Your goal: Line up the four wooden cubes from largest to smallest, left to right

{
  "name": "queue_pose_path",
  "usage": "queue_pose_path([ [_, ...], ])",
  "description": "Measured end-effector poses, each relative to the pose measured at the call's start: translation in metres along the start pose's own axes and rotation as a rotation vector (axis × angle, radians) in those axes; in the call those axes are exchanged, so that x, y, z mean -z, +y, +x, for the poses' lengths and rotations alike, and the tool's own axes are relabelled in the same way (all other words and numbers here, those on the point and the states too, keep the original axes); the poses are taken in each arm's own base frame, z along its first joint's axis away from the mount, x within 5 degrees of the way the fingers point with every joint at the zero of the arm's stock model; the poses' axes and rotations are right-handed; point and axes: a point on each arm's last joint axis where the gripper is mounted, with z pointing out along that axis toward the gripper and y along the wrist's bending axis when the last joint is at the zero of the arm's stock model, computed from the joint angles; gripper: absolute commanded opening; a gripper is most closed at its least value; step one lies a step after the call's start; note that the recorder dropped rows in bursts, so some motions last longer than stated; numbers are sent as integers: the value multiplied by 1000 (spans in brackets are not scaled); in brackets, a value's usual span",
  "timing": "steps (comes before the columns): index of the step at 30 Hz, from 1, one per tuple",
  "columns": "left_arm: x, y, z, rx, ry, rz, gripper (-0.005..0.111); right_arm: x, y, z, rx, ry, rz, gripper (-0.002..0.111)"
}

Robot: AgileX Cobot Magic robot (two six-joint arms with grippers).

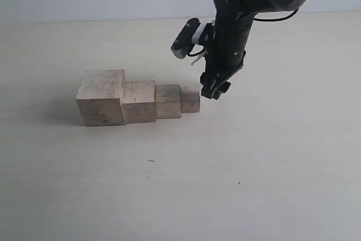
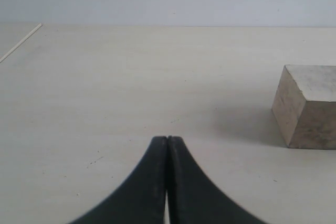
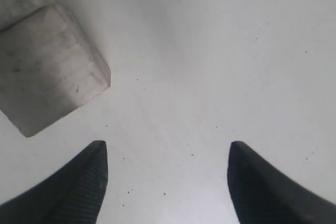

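**Row in order; spread jaws stand off its 3 o'clock end**

On the bench (image 1: 225,184), the four wooden cubes (image 1: 139,101) are set side by side, seemingly touching. The row's long axis runs from 9 to 3 o'clock. The largest cube (image 1: 101,98) is at the 9 o'clock end and the smallest cube (image 1: 190,99) at the 3 o'clock end, so the order is judged complete.

Just beside that end the right gripper (image 1: 216,90) is poised, its jaws spread and empty. The smallest cube lies at 9 o'clock from them, not touched. This arm is judged the nearer, and any withdrawal is best made upward or toward 3 o'clock, lest the row be nudged.

The left gripper (image 2: 168,182), jaws pressed together, lies well apart from the largest cube.
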Motion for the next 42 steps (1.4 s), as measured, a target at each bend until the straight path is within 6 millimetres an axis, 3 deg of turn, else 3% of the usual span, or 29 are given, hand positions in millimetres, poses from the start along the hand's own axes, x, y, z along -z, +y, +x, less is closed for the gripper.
queue_pose_path([
  [1,0,0,0,0,0,0,0,5,-1,0,-51,-8,5,54],
  [3,0,0,0,0,0,0,0,9,0,1,-132,-2,3,34],
  [5,0,0,0,0,0,0,0,9,0,1,-172,1,1,20],
  [9,0,0,0,0,0,0,0,9,3,0,-246,-4,-39,0],
  [12,0,0,0,0,0,0,0,9,7,-2,-450,-10,-83,0],
  [16,0,0,0,0,0,0,0,9,6,-1,-556,-1,-75,0],
  [26,0,0,0,0,0,0,0,-2,9,-1,-610,25,-97,0],
  [42,0,0,0,0,0,0,0,-1,15,-8,-658,-24,-183,0],
])
